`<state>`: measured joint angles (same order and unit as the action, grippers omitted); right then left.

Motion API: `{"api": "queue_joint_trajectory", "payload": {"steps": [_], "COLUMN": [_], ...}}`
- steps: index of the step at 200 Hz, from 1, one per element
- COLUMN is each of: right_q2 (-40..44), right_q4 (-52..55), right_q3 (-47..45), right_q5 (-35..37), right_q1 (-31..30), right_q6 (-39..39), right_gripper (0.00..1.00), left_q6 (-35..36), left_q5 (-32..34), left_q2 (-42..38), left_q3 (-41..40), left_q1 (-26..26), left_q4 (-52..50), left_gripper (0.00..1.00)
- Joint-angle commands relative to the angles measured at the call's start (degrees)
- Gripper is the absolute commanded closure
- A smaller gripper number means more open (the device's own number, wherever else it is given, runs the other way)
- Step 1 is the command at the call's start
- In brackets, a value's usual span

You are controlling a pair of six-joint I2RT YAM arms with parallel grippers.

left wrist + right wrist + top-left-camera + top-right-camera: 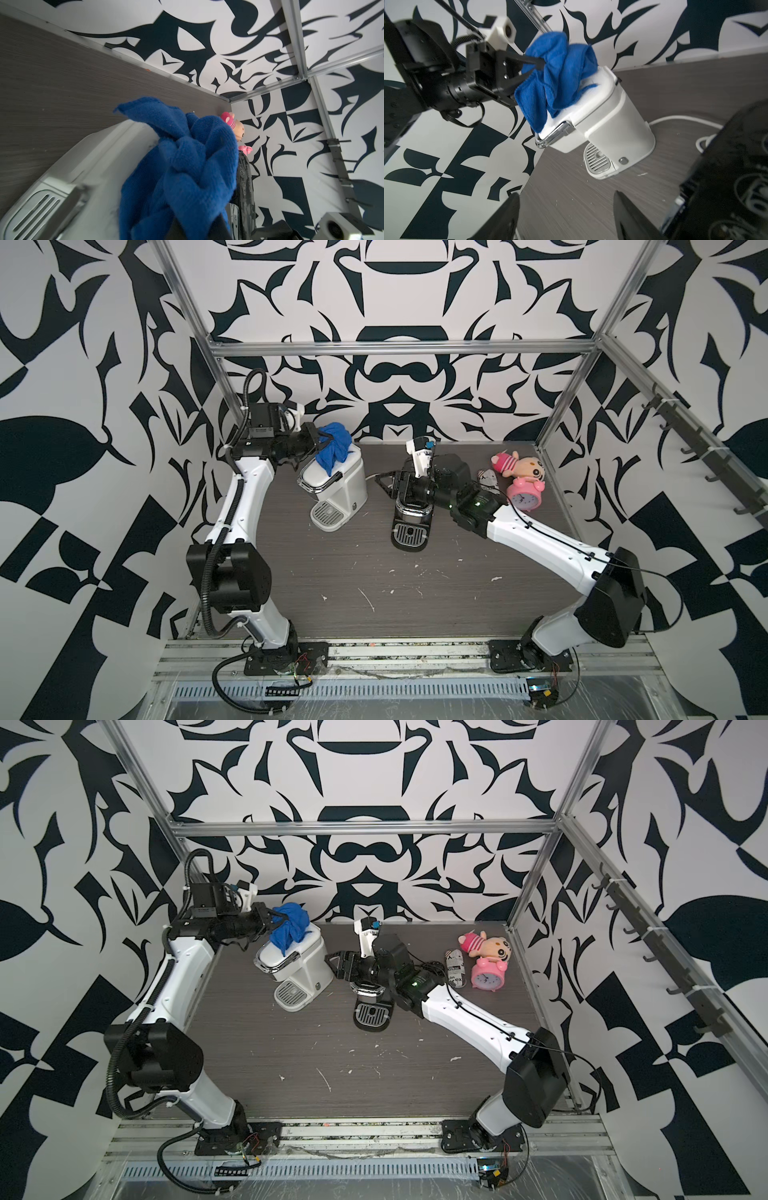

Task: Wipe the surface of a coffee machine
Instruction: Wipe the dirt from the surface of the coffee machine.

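Now left gripper (535, 68), arm stretched fwd, pinches blue cloth (562, 72) atop white coffee machine (612, 118).

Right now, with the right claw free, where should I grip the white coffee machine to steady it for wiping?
Probably the chrome handle at the lid front of the white coffee machine, coming from the side facing the open right claw. It is a slim bar standing off the body, which looks too wide to span; the blue cloth and left claw occupy the top.
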<state>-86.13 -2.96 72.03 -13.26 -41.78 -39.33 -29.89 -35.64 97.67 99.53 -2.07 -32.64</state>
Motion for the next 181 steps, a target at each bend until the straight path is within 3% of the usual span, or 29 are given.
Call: {"api": "queue_joint_trajectory", "payload": {"steps": [1, 41, 90, 138, 159, 181], "right_q2": [4.6, 8.7, 13.9, 18.8, 19.1, 18.9], "right_q4": [-3.0, -2.6, 3.2, 7.4, 8.7, 8.3], "right_q3": [-2.4, -7.8, -7.3, -7.0, -6.0, -6.1], "right_q5": [0.7, 3.6, 5.2, 8.6, 9.2, 8.5], "right_q1": [-0.3, -0.2, -0.3, -0.3, -0.3, -0.3], "right_q6": [-2.1, -2.3, 0.4, 3.3, 3.9, 2.8], "right_gripper": [0.27, 0.27, 0.27, 0.27, 0.27, 0.28], "left_q6": [4.5, 6.2, 9.9, 9.5, 7.9, 7.4], "left_q5": [4.4, 8.7, 17.3, 19.1, 18.6, 16.6], "left_q2": [4.5, 9.4, -2.8, -13.1, -11.9, -5.3], "left_q3": [3.6, 6.4, -5.4, -17.0, -15.1, -6.2], "left_q1": [-2.0, -3.1, -2.4, -1.7, -1.8, -3.4], "left_q4": [-7.5, -12.9, -13.8, -13.0, -11.4, -12.8], "left_gripper": [1.0, 1.0, 1.0, 1.0, 1.0, 1.0]}}
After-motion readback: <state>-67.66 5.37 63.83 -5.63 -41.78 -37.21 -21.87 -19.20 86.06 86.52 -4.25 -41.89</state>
